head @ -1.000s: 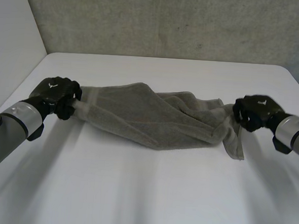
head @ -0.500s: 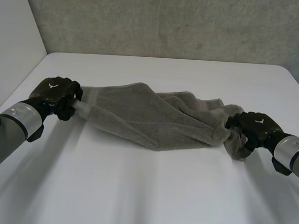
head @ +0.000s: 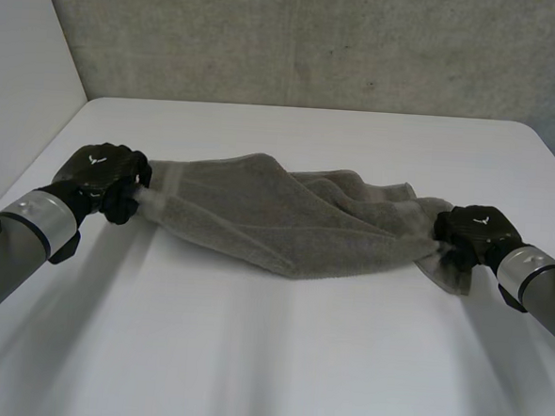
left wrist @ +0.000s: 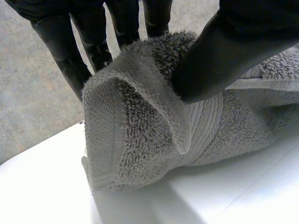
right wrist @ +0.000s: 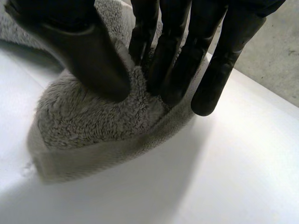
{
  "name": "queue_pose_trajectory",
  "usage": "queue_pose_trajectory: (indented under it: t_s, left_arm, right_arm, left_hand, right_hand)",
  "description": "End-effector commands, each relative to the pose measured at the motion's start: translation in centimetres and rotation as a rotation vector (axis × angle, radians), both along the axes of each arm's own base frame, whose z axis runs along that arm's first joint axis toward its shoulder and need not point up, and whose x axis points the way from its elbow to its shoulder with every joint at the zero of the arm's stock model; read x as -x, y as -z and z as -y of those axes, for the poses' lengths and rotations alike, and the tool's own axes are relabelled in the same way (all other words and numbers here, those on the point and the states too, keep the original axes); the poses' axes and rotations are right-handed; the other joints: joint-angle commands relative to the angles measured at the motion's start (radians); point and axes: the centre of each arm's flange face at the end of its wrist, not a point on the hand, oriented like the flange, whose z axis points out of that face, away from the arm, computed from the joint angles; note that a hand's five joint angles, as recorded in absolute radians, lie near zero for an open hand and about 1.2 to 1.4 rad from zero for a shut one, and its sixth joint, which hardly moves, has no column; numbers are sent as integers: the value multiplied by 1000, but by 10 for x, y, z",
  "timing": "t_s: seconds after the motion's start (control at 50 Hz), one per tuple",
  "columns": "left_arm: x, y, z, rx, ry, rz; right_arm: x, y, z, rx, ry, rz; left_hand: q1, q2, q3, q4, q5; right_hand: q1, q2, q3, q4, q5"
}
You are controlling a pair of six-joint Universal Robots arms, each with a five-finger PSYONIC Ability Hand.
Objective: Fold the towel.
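Observation:
A grey towel (head: 277,217) lies bunched and stretched across the white table (head: 278,359) between my two hands. My left hand (head: 105,174) is shut on the towel's left end; its wrist view shows the thumb (left wrist: 219,56) pressing the hemmed corner of the towel (left wrist: 140,126) against the fingers (left wrist: 65,51). At the right end, my right hand (head: 469,234) has its fingers (right wrist: 177,60) and thumb (right wrist: 88,51) pinching a fold of the towel (right wrist: 93,121) near its hem, low on the table.
A rough grey wall (head: 316,41) stands behind the table's far edge, and a white panel (head: 22,70) borders the left side. Bare table surface spreads in front of the towel.
My right hand came down and toward the front, let go for a moment, then pinched the towel's right end again lower down. The left hand stayed put.

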Motion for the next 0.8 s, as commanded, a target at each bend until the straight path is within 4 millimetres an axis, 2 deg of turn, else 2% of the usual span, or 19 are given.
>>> queue_pose_trajectory:
  t_s: [0.02, 0.14, 0.18, 0.2, 0.24, 0.26, 0.28, 0.3, 0.34, 0.36, 0.4, 0.42, 0.46, 0.48, 0.5, 0.58, 0.68, 0.72, 0.8]
  left_arm:
    - [1, -1, 0, 2, 2, 0]
    - [3, -3, -2, 5, 7, 0]
    - [3, -11, -2, 26, 7, -6]
    - [3, -11, -2, 26, 7, -6]
    - [0, -37, -7, 84, -1, -11]
    - [0, -37, -7, 84, -1, -11]
    - [-2, -53, -11, 121, -3, -13]
    - [-2, -53, -11, 122, -3, -13]
    - [-7, -81, -17, 197, -18, -21]
    - [-7, -82, -17, 197, -18, -21]
    - [-17, -105, -22, 257, -48, -36]
    - [-17, -105, -22, 257, -48, -36]
    - [-24, -119, -26, 282, -69, -62]
    - [-24, -119, -26, 282, -69, -62]
    - [-25, -121, -27, 285, -67, -71]
    - [-27, -119, -27, 271, -58, -73]
    - [-27, -103, -20, 210, -57, -71]
    - [-28, -77, -5, 121, -65, -62]
    - [-23, -58, 13, 53, -60, -60]
  right_arm:
    - [-1, -2, 0, -4, -8, 7]
    - [-2, -18, -4, 20, -16, 20]
    - [-6, -39, -9, 35, -48, 34]
    - [-6, -39, -9, 35, -48, 34]
    - [-7, -81, -17, 77, -88, 58]
    - [-7, -81, -17, 77, -89, 58]
    - [-8, -107, -22, 115, -112, 68]
    - [-8, -108, -22, 116, -112, 68]
    - [-7, -153, -35, 149, -147, 74]
    - [-7, -153, -35, 150, -147, 74]
    - [2, -190, -44, 169, -159, 78]
    - [2, -190, -44, 169, -158, 78]
    - [18, -222, -49, 227, -135, 55]
    - [18, -222, -49, 227, -135, 55]
    - [27, -235, -52, 266, -120, 26]
    - [37, -243, -53, 286, -112, -25]
    - [32, -221, -46, 180, -149, -78]
    - [17, -197, -43, 95, -200, -128]
    - [3, -176, -36, 54, -222, -203]
  left_hand:
    - [-89, -123, -155, -133, -295]
    - [-89, -123, -155, -133, -295]
    - [-89, -123, -155, -133, -295]
    - [-89, -123, -155, -133, -295]
    - [-86, -120, -152, -130, -292]
    - [-86, -120, -152, -130, -292]
    - [-83, -117, -149, -127, -290]
    - [-83, -117, -149, -127, -290]
    - [-83, -117, -149, -127, -290]
    - [-83, -117, -149, -127, -290]
    - [-80, -114, -146, -124, -287]
    - [-80, -114, -146, -124, -287]
    - [-80, -114, -146, -124, -287]
    - [-80, -114, -146, -124, -287]
    - [-80, -114, -146, -124, -287]
    - [-80, -114, -146, -124, -287]
    - [-80, -114, -146, -124, -287]
    - [-80, -114, -146, -124, -287]
    - [-80, -114, -146, -124, -287]
  right_hand:
    - [163, 178, 172, 173, 170]
    - [163, 178, 172, 173, 170]
    - [163, 178, 172, 173, 170]
    - [163, 178, 172, 173, 170]
    - [163, 178, 172, 173, 170]
    - [163, 178, 172, 173, 170]
    - [163, 178, 172, 173, 170]
    - [163, 178, 172, 173, 170]
    - [163, 178, 172, 173, 170]
    - [163, 178, 172, 173, 170]
    - [163, 178, 172, 173, 170]
    - [163, 178, 172, 173, 170]
    - [163, 178, 172, 173, 170]
    - [163, 178, 172, 173, 170]
    - [163, 178, 172, 173, 170]
    - [163, 178, 172, 173, 170]
    - [163, 178, 172, 173, 170]
    - [163, 178, 172, 173, 170]
    - [163, 178, 172, 173, 170]
